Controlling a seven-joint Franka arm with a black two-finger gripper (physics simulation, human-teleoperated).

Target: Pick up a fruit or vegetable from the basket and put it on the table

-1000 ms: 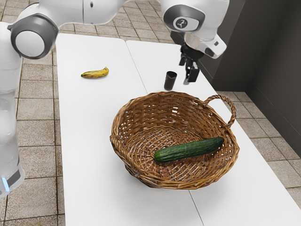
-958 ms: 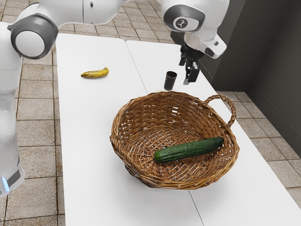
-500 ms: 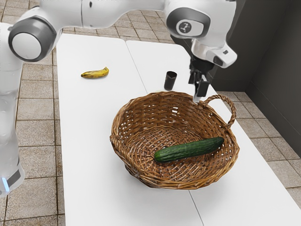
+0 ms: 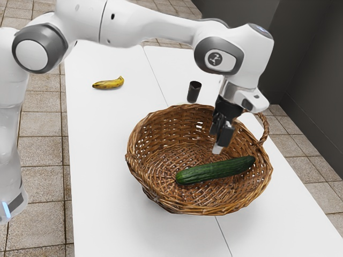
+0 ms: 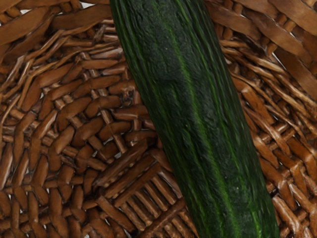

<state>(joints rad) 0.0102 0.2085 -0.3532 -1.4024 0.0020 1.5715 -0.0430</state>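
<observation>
Currently, we have the cucumber (image 4: 214,170) lying in the woven basket (image 4: 155,131), which stands on the white surface (image 4: 102,160). The basket's raised wall presumably limits rolling, and the cucumber lies aslant, with one end near the wall at the exterior view's right. We have the fingers (image 4: 217,149) above the cucumber, close to the middle of its length; we judge this location suitable for a balanced lift. We cannot tell from the pictures whether the fingers are released or clenched. The banana (image 4: 108,84) lies on the surface outside the basket, so we take the cucumber as the item to transfer. Compared with the frame of half a second ago, we have lowered our hand from beside the basket's handle (image 4: 264,128) at the rim to a position inside the basket's outline, and our arm (image 4: 155,24) reaches lower. The cucumber, the basket, the banana and the dark cup (image 4: 193,93) have not shifted. Next, we should align across the cucumber's width and descend without striking the wicker; a grip set off-center could let the cucumber tilt when raised.
</observation>
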